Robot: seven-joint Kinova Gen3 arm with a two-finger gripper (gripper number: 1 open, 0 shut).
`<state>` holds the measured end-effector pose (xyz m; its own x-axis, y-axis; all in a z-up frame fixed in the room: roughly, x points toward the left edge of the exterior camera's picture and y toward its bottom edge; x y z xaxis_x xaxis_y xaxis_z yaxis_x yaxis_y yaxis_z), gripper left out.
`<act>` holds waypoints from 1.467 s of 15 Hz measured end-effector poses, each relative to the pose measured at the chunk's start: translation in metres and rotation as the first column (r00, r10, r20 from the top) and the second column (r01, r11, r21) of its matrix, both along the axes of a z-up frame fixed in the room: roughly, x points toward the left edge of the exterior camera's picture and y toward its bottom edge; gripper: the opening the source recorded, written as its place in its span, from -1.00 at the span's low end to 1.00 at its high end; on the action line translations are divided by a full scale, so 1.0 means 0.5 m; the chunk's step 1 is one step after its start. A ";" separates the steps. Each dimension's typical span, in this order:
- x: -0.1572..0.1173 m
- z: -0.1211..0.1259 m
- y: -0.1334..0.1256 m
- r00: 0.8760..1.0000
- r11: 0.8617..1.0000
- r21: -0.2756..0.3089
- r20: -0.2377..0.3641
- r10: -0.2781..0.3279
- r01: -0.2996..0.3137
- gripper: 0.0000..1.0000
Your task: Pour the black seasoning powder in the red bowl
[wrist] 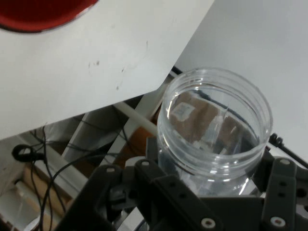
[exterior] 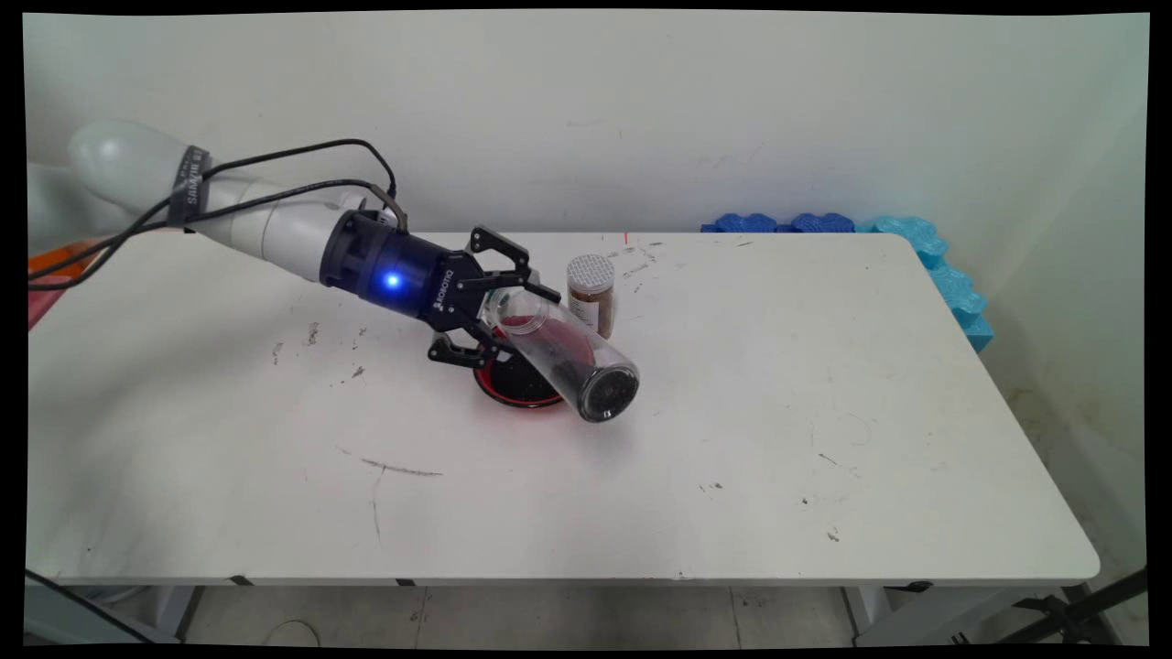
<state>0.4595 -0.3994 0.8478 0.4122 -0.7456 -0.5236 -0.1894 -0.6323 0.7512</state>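
pincer [exterior: 502,311] grips tilted clear jar [exterior: 563,352] | above red bowl [exterior: 513,384] | spice jar [exterior: 591,293] beside

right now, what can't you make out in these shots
- Main view: the red bowl is mostly hidden by the clear jar and the jaws shut on it, so its dark contents are unclear.
- Main view: the jar's dark lower end could be a lid or contents.
- Main view: the spice jar label is too small to read.
- Hand view: the bowl is cut off by the top edge.

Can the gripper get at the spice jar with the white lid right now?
Probably not as things stand: the gripper is shut on the tilted clear jar above the red dish, so its fingers are taken. The spice jar stands upright close behind, with nothing else blocking it.
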 end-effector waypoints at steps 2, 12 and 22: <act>0.003 -0.005 -0.006 1.000 1.000 -0.003 0.001 0.011 -0.011 -1.00; 0.009 -0.014 -0.017 0.997 0.996 0.030 -0.015 0.081 -0.081 -1.00; 0.020 -0.017 -0.007 0.992 0.989 0.082 -0.031 0.124 -0.121 -1.00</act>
<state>0.4697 -0.4029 0.8393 0.4779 -0.6461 -0.5951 -0.0809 -0.7070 0.7026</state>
